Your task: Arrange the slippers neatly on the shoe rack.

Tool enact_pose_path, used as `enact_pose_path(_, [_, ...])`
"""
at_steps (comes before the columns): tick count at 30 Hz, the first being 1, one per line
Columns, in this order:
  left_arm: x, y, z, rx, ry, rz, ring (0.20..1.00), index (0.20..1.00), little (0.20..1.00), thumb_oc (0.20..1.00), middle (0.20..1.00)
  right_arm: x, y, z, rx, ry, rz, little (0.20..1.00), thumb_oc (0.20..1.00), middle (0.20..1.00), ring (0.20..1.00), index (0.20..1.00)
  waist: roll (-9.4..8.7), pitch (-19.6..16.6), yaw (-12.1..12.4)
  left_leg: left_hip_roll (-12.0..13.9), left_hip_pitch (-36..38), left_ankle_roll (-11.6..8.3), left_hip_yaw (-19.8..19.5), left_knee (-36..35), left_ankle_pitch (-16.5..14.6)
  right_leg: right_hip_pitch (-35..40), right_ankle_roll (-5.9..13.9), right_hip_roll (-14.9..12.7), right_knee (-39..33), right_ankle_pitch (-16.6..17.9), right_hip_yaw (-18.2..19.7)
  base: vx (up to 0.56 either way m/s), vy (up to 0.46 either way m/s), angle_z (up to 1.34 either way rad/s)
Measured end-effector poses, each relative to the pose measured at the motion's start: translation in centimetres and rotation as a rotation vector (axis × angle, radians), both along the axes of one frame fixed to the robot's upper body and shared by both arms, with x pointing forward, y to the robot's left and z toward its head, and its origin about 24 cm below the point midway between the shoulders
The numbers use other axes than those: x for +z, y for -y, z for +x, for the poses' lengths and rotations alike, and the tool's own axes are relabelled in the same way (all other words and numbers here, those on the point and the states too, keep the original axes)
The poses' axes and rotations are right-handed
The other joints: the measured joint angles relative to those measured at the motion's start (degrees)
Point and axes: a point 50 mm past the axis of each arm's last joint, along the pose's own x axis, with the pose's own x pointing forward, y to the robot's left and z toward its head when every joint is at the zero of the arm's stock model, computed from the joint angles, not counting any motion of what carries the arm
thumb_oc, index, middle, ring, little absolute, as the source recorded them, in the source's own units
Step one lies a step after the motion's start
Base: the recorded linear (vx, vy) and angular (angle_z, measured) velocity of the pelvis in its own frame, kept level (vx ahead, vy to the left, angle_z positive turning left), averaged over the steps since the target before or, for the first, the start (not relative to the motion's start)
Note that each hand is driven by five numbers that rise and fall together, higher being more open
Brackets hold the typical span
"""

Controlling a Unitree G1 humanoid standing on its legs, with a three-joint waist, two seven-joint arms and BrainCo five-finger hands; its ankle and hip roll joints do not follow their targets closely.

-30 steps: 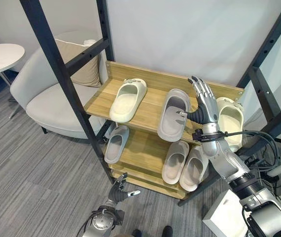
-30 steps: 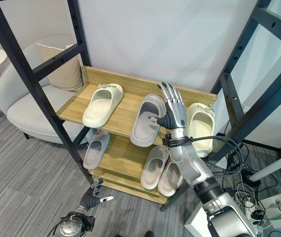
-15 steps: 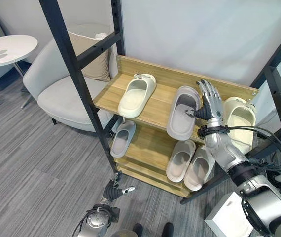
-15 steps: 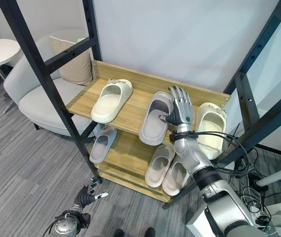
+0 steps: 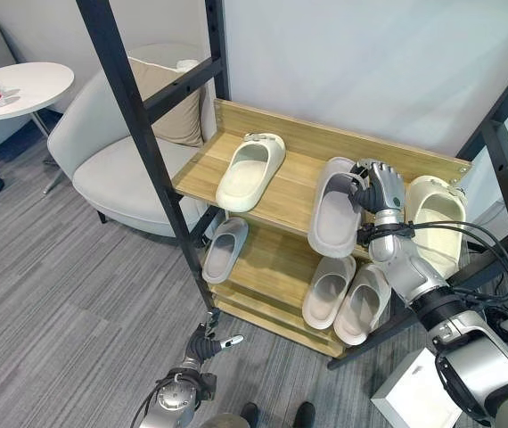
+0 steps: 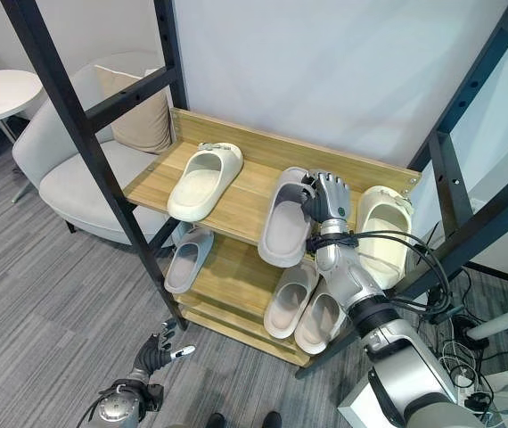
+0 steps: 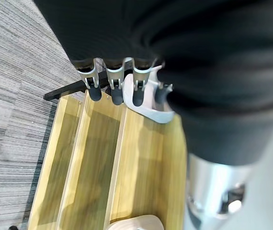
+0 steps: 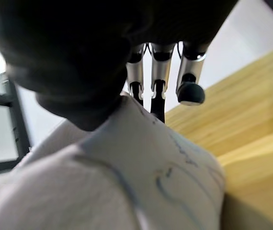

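On the wooden shoe rack (image 5: 291, 189), the top shelf holds a cream slipper (image 5: 249, 172) at the left, a grey slipper (image 5: 334, 212) in the middle and another cream slipper (image 5: 437, 218) at the right. My right hand (image 5: 379, 189) lies on the grey slipper's toe end, fingers curled over its strap; the right wrist view shows that slipper (image 8: 127, 182) close under the fingers (image 8: 189, 81). The lower shelf carries a grey slipper (image 5: 225, 250) and a pale pair (image 5: 345, 296). My left hand (image 5: 204, 342) hangs low near the floor, fingers relaxed and holding nothing.
A black metal frame post (image 5: 143, 143) stands in front of the rack's left end, another at the right (image 5: 503, 134). A pale armchair (image 5: 116, 174) with a cushion and a round white table (image 5: 22, 85) sit to the left. A white box (image 5: 405, 392) is at the lower right.
My right hand's fingers went from straight beside the grey slipper to curled over its strap, and the slipper stayed in about the same place. The camera also moved.
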Motion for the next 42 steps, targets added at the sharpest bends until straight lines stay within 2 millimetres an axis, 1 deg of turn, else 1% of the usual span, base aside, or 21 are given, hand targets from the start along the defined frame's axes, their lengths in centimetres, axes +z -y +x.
enact_pose_path(2, [-0.1,-0.1,-0.1,0.008,-0.005,0.004,1.0,1.0,1.0,1.0,1.0,0.2,-0.2,-0.4,0.005,0.013,0.126,0.2,0.2,0.2,0.2,0.2,0.04,0.02,-0.11,0.01,-0.06,-0.02,0.06,0.0,0.02,-0.08,0.0,0.0,0.0,0.0,0.07,0.0,0.0,0.0])
enact_pose_path(3, [-0.2,-0.3,-0.3,0.029,-0.016,0.008,1.0,1.0,1.0,1.0,1.0,0.6,-0.6,-2.4,0.053,0.066,0.273,0.2,0.2,0.2,0.2,0.2,0.23,0.12,-0.1,0.02,-0.14,-0.03,0.04,0.0,0.03,-0.12,-0.01,0.0,0.0,-0.01,0.06,0.0,0.0,0.0])
enact_pose_path(5, [-0.4,-0.5,-0.6,0.041,-0.033,0.012,1.0,1.0,1.0,1.0,1.0,0.7,-1.0,-3.5,0.09,0.099,0.313,0.2,0.2,0.2,0.2,0.2,0.54,0.13,-0.48,0.04,-0.1,-0.03,0.13,0.0,0.02,-0.1,0.03,0.0,0.01,-0.05,0.15,0.0,0.0,0.0])
enact_pose_path(6, [-0.3,-0.4,-0.5,0.042,-0.028,0.006,1.0,1.0,1.0,1.0,1.0,1.0,-0.6,-4.4,0.086,0.132,0.36,0.2,0.2,0.2,0.2,0.2,0.66,0.21,-0.43,0.0,-0.23,-0.03,-0.06,-0.01,0.03,-0.11,0.0,-0.05,0.0,-0.09,0.0,-0.01,-0.019,0.05])
enact_pose_path(7, [0.0,-0.4,-0.3,0.06,-0.008,-0.009,1.0,1.0,1.0,1.0,1.0,1.9,-0.1,-6.0,0.086,0.212,0.428,0.2,0.2,0.2,0.2,0.2,1.0,0.43,-0.11,-0.04,-0.2,-0.03,-0.11,-0.01,0.03,-0.08,-0.03,-0.08,0.01,-0.11,-0.01,0.0,0.0,0.0])
enact_pose_path(8, [-0.1,-0.6,-0.7,0.08,-0.016,-0.011,1.0,1.0,1.0,1.0,1.0,2.7,-0.2,-6.7,0.098,0.27,0.459,0.2,0.2,0.2,0.2,0.2,1.33,0.48,-0.52,-0.06,-0.13,-0.03,0.09,-0.01,0.02,-0.08,-0.03,-0.08,0.01,-0.1,0.16,0.0,-0.014,-0.03])
enact_pose_path(11, [-0.3,-0.8,-1.1,0.089,-0.035,-0.004,1.0,1.0,1.0,1.0,1.0,4.6,0.0,-7.6,0.138,0.395,0.525,0.2,0.2,0.2,0.2,0.2,1.79,0.52,-2.0,0.05,-0.06,-0.03,0.25,-0.01,0.02,-0.04,-0.03,-0.02,0.0,-0.09,0.25,0.01,-0.036,-0.04])
enact_pose_path(13, [-0.3,-0.4,-1.1,0.091,-0.034,-0.017,1.0,1.0,1.0,1.0,1.0,7.0,-0.8,-9.3,0.262,0.506,0.681,0.2,0.2,0.2,0.2,0.2,2.34,0.59,-2.44,0.18,-0.12,-0.05,0.58,-0.02,0.02,-0.22,-0.06,0.11,0.0,-0.08,0.27,-0.01,-0.029,-0.07])
enact_pose_path(15, [-0.4,0.1,-1.1,0.086,-0.041,-0.029,1.0,1.0,1.0,1.0,1.0,8.1,-2.4,-10.4,0.455,0.55,0.87,0.2,0.2,0.2,0.2,0.2,2.78,0.28,-3.07,0.32,0.02,-0.07,1.08,-0.01,0.01,-0.23,-0.21,0.27,0.01,0.03,0.62,-0.02,-0.033,-0.13])
enact_pose_path(21, [-0.5,0.8,-1.1,0.079,-0.061,-0.053,1.0,1.0,1.0,1.0,1.0,6.6,-8.4,-11.0,0.986,0.19,1.311,0.2,0.2,0.2,0.2,0.2,2.66,0.2,-4.11,0.49,-0.06,-0.28,1.51,-0.02,0.12,-0.45,0.06,0.47,0.01,-0.34,1.18,-0.01,-0.021,-0.05])
enact_pose_path(25, [-0.6,0.8,-1.3,0.083,-0.072,-0.067,1.0,1.0,1.0,1.0,1.0,5.1,-13.2,-13.0,1.346,-0.135,1.437,0.2,0.2,0.2,0.2,0.2,2.11,-0.04,-3.35,0.53,-0.22,-0.42,1.16,-0.02,0.2,-0.47,0.01,0.52,0.01,-0.35,1.04,-0.02,-0.017,0.05])
enact_pose_path(28, [-0.6,0.6,-1.4,0.08,-0.075,-0.071,1.0,1.0,1.0,1.0,1.0,3.9,-14.5,-14.0,1.475,-0.287,1.479,0.2,0.2,0.2,0.2,0.2,0.81,-0.91,-2.97,0.36,-1.01,-1.11,-0.38,-0.03,0.11,-0.68,-0.08,0.26,0.02,-0.6,-0.41,-0.02,-0.015,0.22])
enact_pose_path(29, [-0.7,0.6,-1.4,0.079,-0.073,-0.073,1.0,1.0,1.0,1.0,1.0,3.2,-14.6,-14.1,1.478,-0.327,1.469,0.2,0.2,0.2,0.2,0.2,0.36,-1.2,-2.43,0.37,-1.4,-1.06,-0.37,-0.02,0.2,-1.02,-0.09,0.25,0.03,-0.59,-0.46,-0.01,-0.008,0.16])
enact_pose_path(31, [-0.9,0.1,-1.6,0.079,-0.084,-0.064,1.0,1.0,1.0,1.0,1.0,-0.8,-14.9,-14.3,1.383,-0.526,1.445,0.2,0.2,0.2,0.2,0.2,-0.1,-1.44,-2.21,0.21,-1.63,-0.84,-1.1,-0.01,0.45,-1.04,-0.11,0.01,0.02,-0.59,-1.49,-0.02,-0.006,0.16])
enact_pose_path(33, [-0.8,-0.1,-1.5,0.084,-0.079,-0.064,1.0,1.0,1.0,1.0,1.0,-2.1,-14.4,-14.2,1.335,-0.565,1.423,0.2,0.2,0.2,0.2,0.2,-0.09,-1.44,-2.24,0.09,-1.77,-0.8,-1.59,-0.01,0.56,-1.04,-0.12,-0.11,0.02,-0.59,-1.78,-0.01,-0.002,0.18])
enact_pose_path(34, [-0.8,-0.5,-1.4,0.105,-0.071,-0.06,1.0,1.0,1.0,1.0,1.0,-3.7,-13.7,-13.9,1.256,-0.592,1.339,0.2,0.2,0.2,0.2,0.2,-0.08,-1.41,-2.22,0.01,-1.96,-0.81,-2.05,-0.01,0.65,-1.09,-0.13,-0.2,0.01,-0.59,-2.15,-0.01,-0.001,0.12])
enact_pose_path(37, [-0.9,-1.6,-1.4,0.153,-0.066,-0.047,1.0,1.0,1.0,1.0,1.0,-6.5,-11.3,-13.3,1.098,-0.628,1.045,0.2,0.2,0.2,0.2,0.2,0.58,-0.95,-2.27,-0.11,-2.13,-0.7,-2.74,-0.01,0.79,-1.02,-0.05,-0.43,0.01,-0.64,-3.33,0.01,-0.006,0.15])
enact_pose_path(38, [-0.9,-2.0,-1.2,0.17,-0.062,-0.036,1.0,1.0,1.0,1.0,1.0,-8.2,-9.2,-12.3,0.947,-0.612,0.781,0.2,0.2,0.2,0.2,0.2,1.09,-0.04,-2.29,-0.18,-2.07,-0.82,-3.31,-0.02,0.86,-0.76,0.17,-0.51,0.0,-0.83,-3.73,0.03,-0.011,0.19])
enact_pose_path(39, [-0.9,-2.0,-1.2,0.175,-0.055,-0.034,1.0,1.0,1.0,1.0,1.0,-9.0,-8.0,-11.8,0.861,-0.612,0.679,0.2,0.2,0.2,0.2,0.2,1.33,0.58,-2.31,-0.17,-2.11,-0.88,-3.37,-0.01,0.9,-0.78,0.22,-0.51,0.0,-0.88,-3.79,0.02,-0.008,0.14])
enact_pose_path(40, [-0.9,-2.1,-1.3,0.192,-0.048,-0.024,1.0,1.0,1.0,1.0,1.0,-9.6,-6.7,-11.3,0.737,-0.561,0.477,0.2,0.2,0.2,0.2,0.2,1.81,1.69,-2.07,-0.12,-2.37,-1.13,-3.48,-0.02,0.81,-1.01,0.34,-0.49,0.01,-1.0,-4.07,-0.03,-0.002,0.03])
enact_pose_path(42, [-0.7,-2.0,-1.1,0.201,-0.035,-0.022,1.0,1.0,1.0,1.0,1.0,-10.2,-5.5,-10.6,0.62,-0.523,0.353,0.2,0.2,0.2,0.2,0.2,2.15,3.4,-2.07,-0.06,-2.62,-1.17,-3.6,0.0,1.08,-1.24,0.23,-0.43,0.04,-0.92,-4.35,-0.18,0.023,0.04])
